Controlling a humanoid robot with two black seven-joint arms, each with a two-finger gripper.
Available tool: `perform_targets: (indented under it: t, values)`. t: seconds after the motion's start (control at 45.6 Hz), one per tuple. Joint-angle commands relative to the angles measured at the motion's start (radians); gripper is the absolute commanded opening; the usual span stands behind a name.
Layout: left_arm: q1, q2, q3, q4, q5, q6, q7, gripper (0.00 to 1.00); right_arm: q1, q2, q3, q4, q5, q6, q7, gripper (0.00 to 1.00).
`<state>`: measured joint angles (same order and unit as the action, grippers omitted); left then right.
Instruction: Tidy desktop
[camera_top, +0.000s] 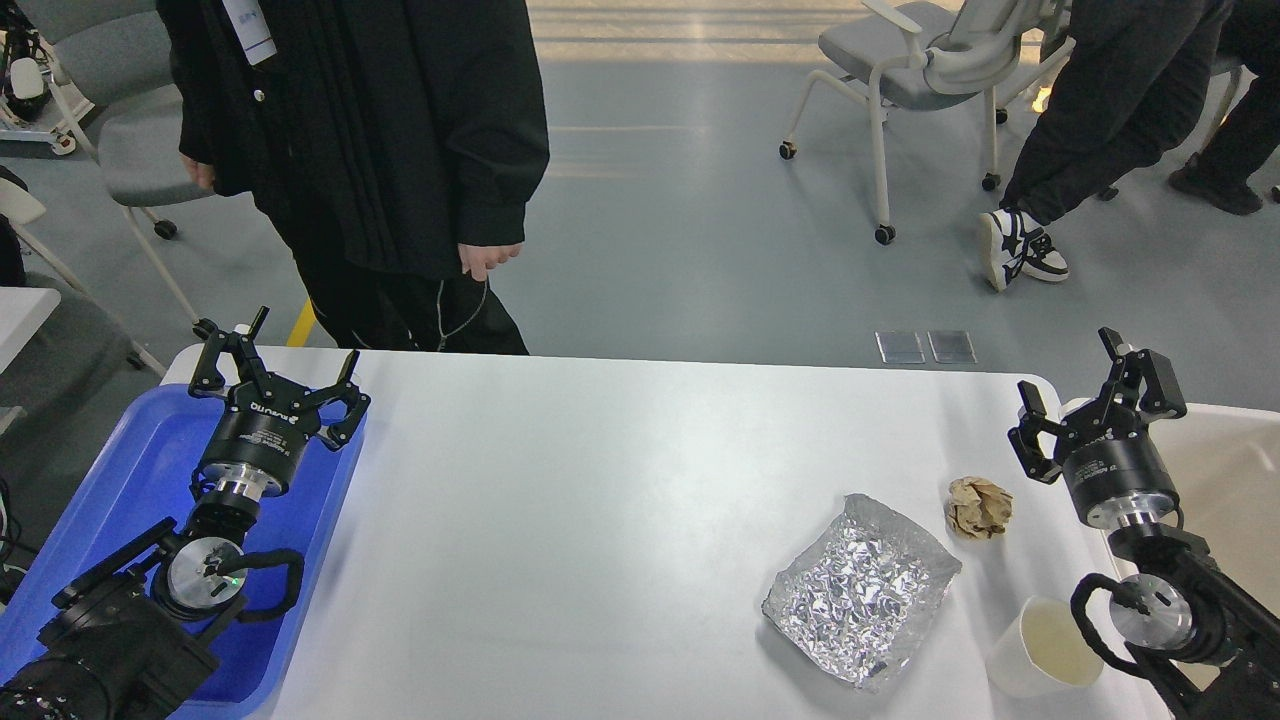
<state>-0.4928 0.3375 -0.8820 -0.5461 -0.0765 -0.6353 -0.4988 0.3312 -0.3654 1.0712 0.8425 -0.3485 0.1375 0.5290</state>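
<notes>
Your left tool (280, 372) and right tool (1085, 395) hover spread apart; foil tray (860, 590), paper wad (978, 507) and cup (1042, 647) sit on the surface (600, 520).

White desktop (600, 480) with foil tray (860, 590), paper wad (979, 507), cup (1043, 648).
</notes>
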Motion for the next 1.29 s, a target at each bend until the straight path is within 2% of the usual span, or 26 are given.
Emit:
perform_targets:
  t: [0.0, 0.153, 0.307, 0.417, 0.482, 0.526, 0.745, 0.943, 1.096, 1.272]
  values:
    - [0.000, 0.000, 0.002, 0.000, 0.001, -0.004, 0.000, 1.00, 0.005, 0.003, 0.006, 0.067, 0.045, -0.009, -0.121, 1.00]
    - [-0.001, 0.000, 0.002, 0.000, 0.001, -0.006, 0.000, 1.00, 0.003, -0.033, -0.014, 0.125, 0.042, -0.013, -0.194, 1.00]
    - [-0.001, 0.000, 0.002, -0.002, 0.001, -0.006, 0.000, 1.00, 0.008, -0.151, -0.094, 0.205, 0.029, 0.004, -0.233, 1.00]
    - [-0.001, 0.000, 0.003, 0.000, 0.001, -0.006, 0.000, 1.00, 0.015, -0.260, -0.137, 0.312, -0.007, 0.004, -0.234, 1.00]
    - [-0.001, 0.000, 0.003, 0.000, 0.001, -0.006, 0.000, 1.00, 0.017, -0.360, -0.166, 0.392, -0.111, 0.004, -0.233, 1.00]
    - [-0.001, 0.000, 0.003, 0.000, 0.001, -0.006, 0.000, 1.00, 0.017, -0.386, -0.183, 0.406, -0.162, 0.004, -0.228, 1.00]
    - [-0.001, 0.000, 0.003, -0.002, 0.001, -0.006, 0.000, 1.00, 0.019, -0.472, -0.214, 0.477, -0.426, -0.007, -0.227, 1.00]
    - [-0.001, 0.000, 0.002, 0.000, 0.001, -0.006, 0.000, 1.00, 0.049, -0.543, -0.307, 0.527, -0.486, 0.011, -0.242, 1.00]
    - [-0.001, 0.000, 0.003, -0.002, 0.001, -0.006, 0.000, 1.00, 0.089, -0.615, -0.375, 0.572, -0.515, 0.053, -0.277, 1.00]
    - [-0.001, 0.000, 0.003, 0.000, 0.001, -0.006, 0.000, 1.00, 0.156, -0.684, -0.476, 0.599, -0.665, 0.065, -0.277, 1.00]
